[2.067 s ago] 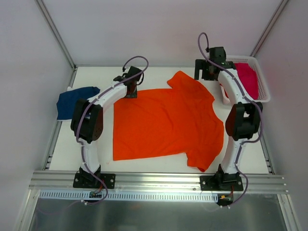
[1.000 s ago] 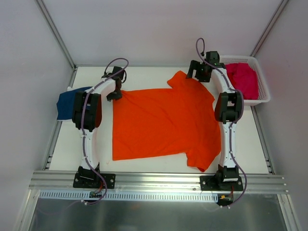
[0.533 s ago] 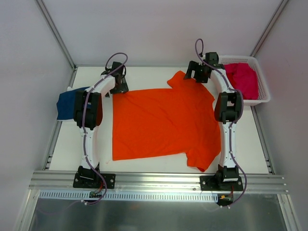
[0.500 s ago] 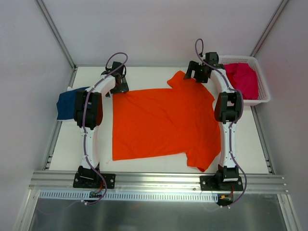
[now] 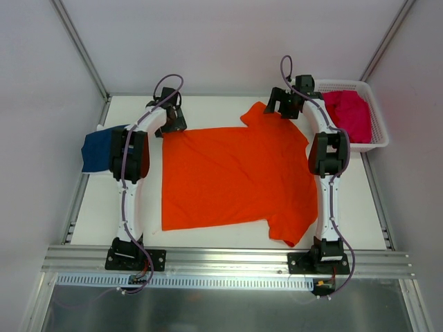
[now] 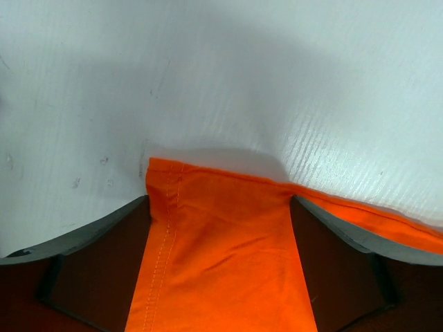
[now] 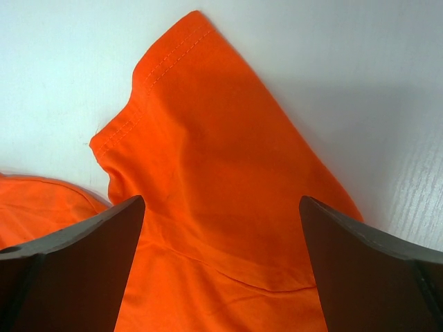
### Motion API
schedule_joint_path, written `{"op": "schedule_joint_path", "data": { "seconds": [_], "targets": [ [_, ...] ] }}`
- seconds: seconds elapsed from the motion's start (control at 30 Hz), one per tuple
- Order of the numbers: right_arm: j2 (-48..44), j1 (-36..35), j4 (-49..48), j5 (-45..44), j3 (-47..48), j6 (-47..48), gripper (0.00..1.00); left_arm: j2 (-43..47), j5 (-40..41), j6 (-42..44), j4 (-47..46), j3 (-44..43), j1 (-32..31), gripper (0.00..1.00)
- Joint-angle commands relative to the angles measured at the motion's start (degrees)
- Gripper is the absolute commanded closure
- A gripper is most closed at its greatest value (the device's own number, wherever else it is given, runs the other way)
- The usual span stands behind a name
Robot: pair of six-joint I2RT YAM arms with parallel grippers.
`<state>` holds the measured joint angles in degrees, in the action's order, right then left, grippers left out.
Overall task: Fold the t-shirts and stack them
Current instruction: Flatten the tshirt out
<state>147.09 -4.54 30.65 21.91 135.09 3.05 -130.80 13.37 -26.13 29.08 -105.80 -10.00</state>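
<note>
The orange t-shirt [image 5: 235, 176] is lying flat on the table [image 5: 93, 207]; the left gripper [image 6: 220, 202] is straddling its far-left hem corner, fingers spread apart — the right gripper [image 7: 221, 200] is hanging spread-fingered over the far sleeve

- The left arm [image 5: 130, 197], on the left of the top view, is made of long white tubes with chunky black joints.
- The right arm [image 5: 330, 200], on the right, looks the same.
- Each arm has a flat black base plate [image 5: 128, 259] near the bottom of the frame.
- A thin purple-grey cable [image 5: 171, 78] loops near the top of each arm and runs along it.
- In the left wrist view, the left fingers [image 6: 93, 266] are dark wedges with a lighter grey top edge, in the two lower corners.
- The right fingers [image 7: 73, 277] look the same in the right wrist view.
</note>
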Motion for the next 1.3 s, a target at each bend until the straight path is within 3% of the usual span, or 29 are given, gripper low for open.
{"op": "schedule_joint_path", "data": {
  "seconds": [0.0,0.2,0.37,0.5,0.77,1.03,1.27],
  "targets": [
    [-0.22,-0.21,-0.86,0.33,0.88,0.91,0.02,-0.77,-0.80,-0.59,0.10,-2.57,0.60,0.21],
    [0.92,-0.21,1.42,-0.02,3.25,0.47,0.01,-0.68,-0.71,-0.59,0.10,-2.22,0.95,0.22],
    [-3.47,-1.35,1.68,-11.70,1.84,4.15,0.01,-0.24,-1.06,0.46,0.19,-1.96,1.30,0.22],
    [-0.15,-1.27,7.04,-16.27,8.95,5.30,0.01,-0.33,-2.02,0.20,0.10,-1.87,1.56,0.23],
    [-0.93,-1.27,9.25,-20.33,7.21,7.06,0.00,-0.42,-3.17,0.11,0.10,-1.87,1.56,0.24],
    [0.31,-1.09,12.76,-17.70,10.11,6.97,0.01,-0.33,-4.40,0.20,0.19,-1.60,1.48,0.24],
    [-0.22,-0.91,13.56,-9.89,8.79,6.01,0.00,1.07,-5.19,0.11,0.10,-0.73,1.56,0.25]
  ]
}}
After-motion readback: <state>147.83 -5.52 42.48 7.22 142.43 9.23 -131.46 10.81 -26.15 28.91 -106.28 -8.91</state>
